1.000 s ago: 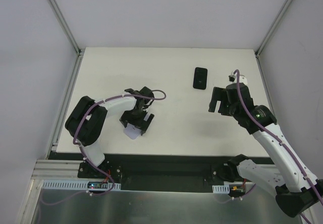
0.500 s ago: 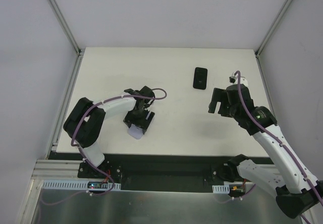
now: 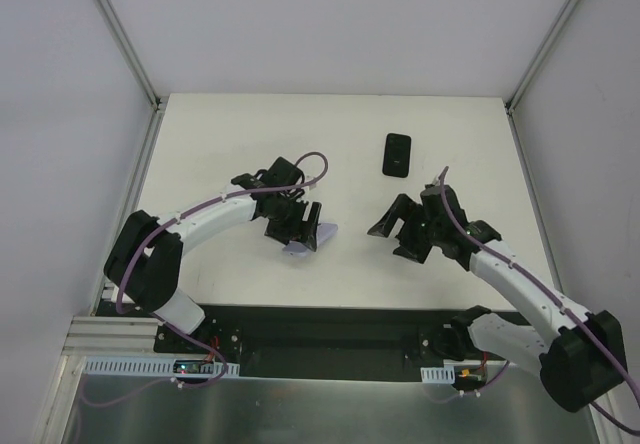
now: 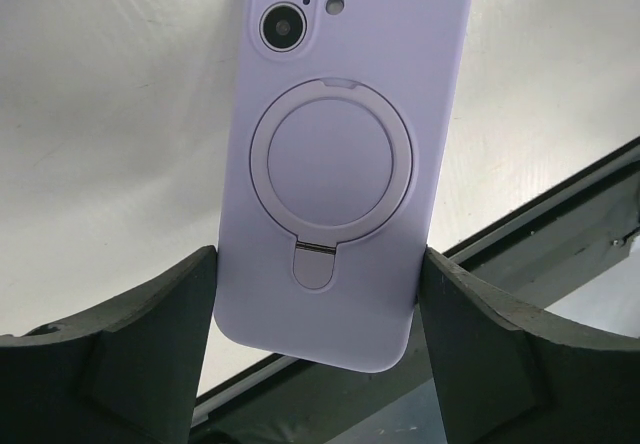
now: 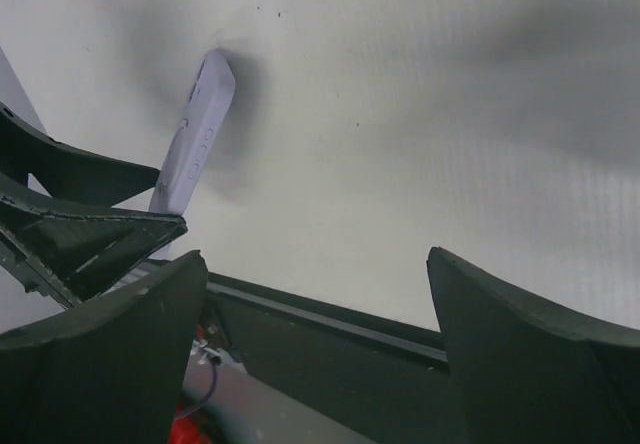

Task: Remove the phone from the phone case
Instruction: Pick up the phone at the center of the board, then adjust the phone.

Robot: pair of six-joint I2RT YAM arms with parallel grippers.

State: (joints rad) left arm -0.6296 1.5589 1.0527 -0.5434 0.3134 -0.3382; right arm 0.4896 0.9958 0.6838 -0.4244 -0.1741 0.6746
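case (image 4: 340, 164) with phone (image 4: 282, 26) still inside, on the table a second ago, now hangs tilted above mid-table, pinched at its sides by the left gripper (image 4: 318, 284), while the right gripper (image 5: 315, 259), spread wide, has swung near, likely to free it.

The phone case (image 4: 340, 164) sits in the left gripper (image 3: 298, 232). To the right of the case is the right gripper (image 3: 396, 234). Behind the case and to its right, a flat device (image 3: 397, 154) lies on the table (image 3: 250, 134).
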